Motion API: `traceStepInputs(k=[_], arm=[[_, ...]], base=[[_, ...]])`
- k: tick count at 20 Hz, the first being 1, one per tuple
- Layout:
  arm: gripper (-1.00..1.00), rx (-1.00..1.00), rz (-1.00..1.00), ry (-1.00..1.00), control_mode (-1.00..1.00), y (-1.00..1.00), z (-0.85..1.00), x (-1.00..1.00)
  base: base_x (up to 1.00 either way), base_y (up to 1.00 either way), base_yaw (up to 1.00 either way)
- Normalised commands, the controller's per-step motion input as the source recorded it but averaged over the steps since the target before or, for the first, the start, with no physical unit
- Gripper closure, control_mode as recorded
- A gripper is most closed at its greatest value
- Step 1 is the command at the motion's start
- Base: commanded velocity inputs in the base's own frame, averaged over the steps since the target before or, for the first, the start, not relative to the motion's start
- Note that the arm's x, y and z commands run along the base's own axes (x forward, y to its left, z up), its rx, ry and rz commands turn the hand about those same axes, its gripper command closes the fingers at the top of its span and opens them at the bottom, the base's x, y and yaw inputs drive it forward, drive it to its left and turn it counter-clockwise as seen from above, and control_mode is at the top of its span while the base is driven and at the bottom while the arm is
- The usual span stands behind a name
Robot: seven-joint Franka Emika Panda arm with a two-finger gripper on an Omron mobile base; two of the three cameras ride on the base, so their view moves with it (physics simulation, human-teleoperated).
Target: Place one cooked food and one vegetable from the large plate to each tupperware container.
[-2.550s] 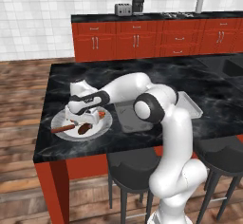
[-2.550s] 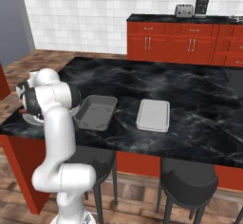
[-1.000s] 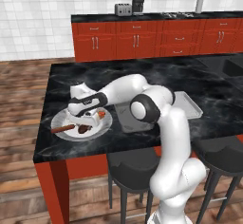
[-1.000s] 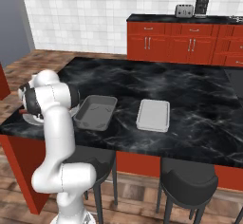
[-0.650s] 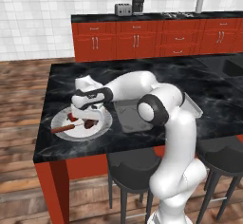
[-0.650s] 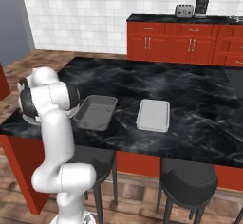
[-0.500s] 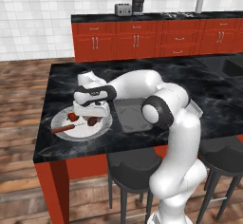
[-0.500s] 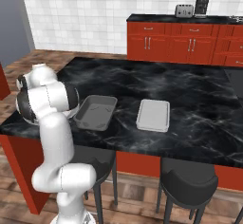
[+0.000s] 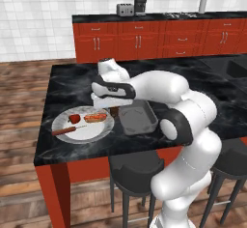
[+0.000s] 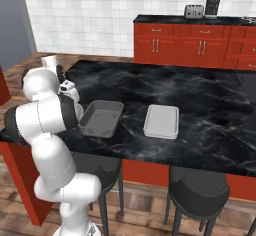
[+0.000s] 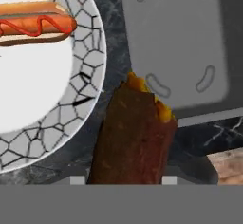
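Brown oblong vegetable (image 11: 135, 135) pinched in gripper (image 9: 114, 110), between plate rim (image 11: 95, 71) and tray edge (image 11: 142, 83)

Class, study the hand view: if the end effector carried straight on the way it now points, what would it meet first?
Probably the black counter in the gap between the large plate and the near tray; the brown vegetable it holds would touch first. Depth is unclear.

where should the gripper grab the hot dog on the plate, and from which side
Judging by its pose, take the hot dog across its middle, from straight above, jaws spanning the bun's narrow width. It lies flat on the large plate, long sides free; the red vegetable sits off one end.
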Motion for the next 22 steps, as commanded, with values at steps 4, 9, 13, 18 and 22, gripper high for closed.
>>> traceStepInputs(k=[4, 9, 13, 18, 22], arm=[[1.0, 0.04, 0.27, -0.05, -1.0, -0.95, 0.07, 0.0], [1.0, 0.08, 0.33, 0.01, -1.0, -0.79, -0.01, 0.31], [1.0, 0.02, 0.2, 0.06, -1.0, -0.24, 0.0, 0.52], [1.0, 0.0, 0.04, 0.0, -1.0, -0.17, -0.24, 0.52], [1.0, 0.0, -0.01, 0.0, -1.0, -0.36, -0.46, 0.67]], base=[[0.0, 0.0, 0.0], [0.0, 0.0, 0.0], [0.0, 0.0, 0.0], [0.0, 0.0, 0.0], [0.0, 0.0, 0.0]])
